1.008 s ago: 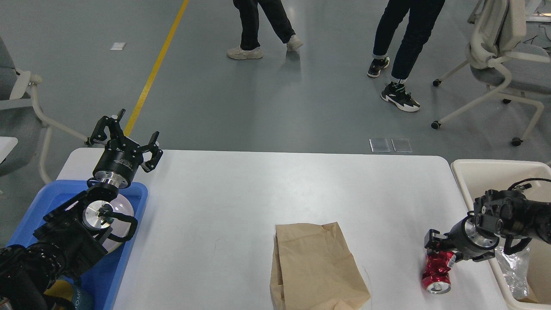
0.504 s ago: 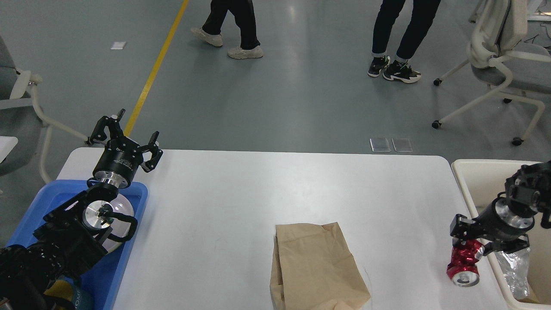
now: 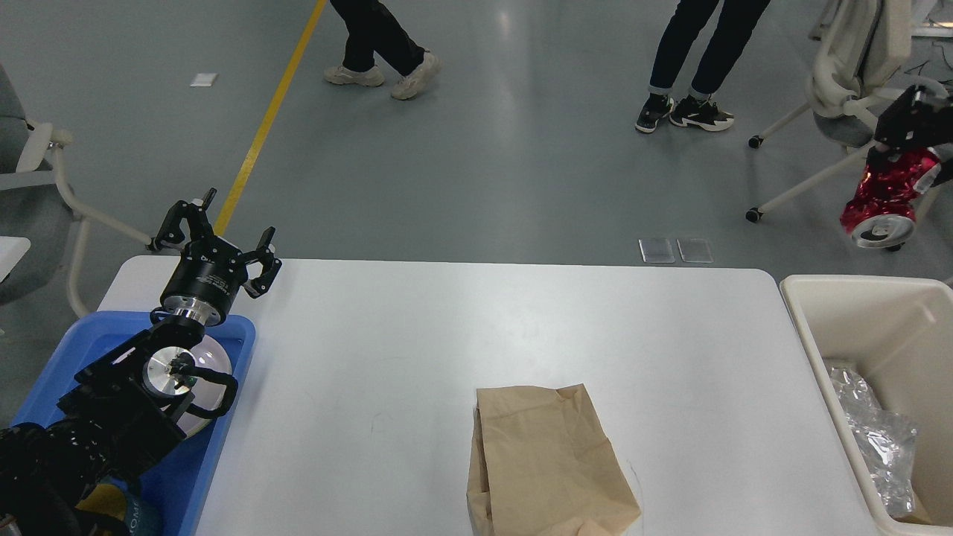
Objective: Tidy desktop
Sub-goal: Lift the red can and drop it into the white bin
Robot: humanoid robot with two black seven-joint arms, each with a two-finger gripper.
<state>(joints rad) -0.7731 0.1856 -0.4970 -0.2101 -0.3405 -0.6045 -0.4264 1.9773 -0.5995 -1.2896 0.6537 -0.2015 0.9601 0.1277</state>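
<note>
Bins sit at both ends of the desktop (image 3: 447, 327), the big white table in the middle of the room. On the right, just beside the table edge, is a cream bin (image 3: 856, 298). Inside it lies some crinkly clear plastic (image 3: 878, 447), down near the closer end. On the left is a blue tray (image 3: 223, 350), resting on the table's left end. It has a round white thing (image 3: 212, 357) in it, mostly hidden behind the left arm.

The left gripper (image 3: 216, 231) is held up over the far left corner of the table, and its two fingers are spread apart with nothing between them.

The right gripper (image 3: 904, 130) is high up at the right side, and it is clamped on a crushed red can (image 3: 886, 197). The can hangs in the air, beyond the cream bin.

A brown paper bag (image 3: 543, 461) lies flat on the table, near the closer edge.
</note>
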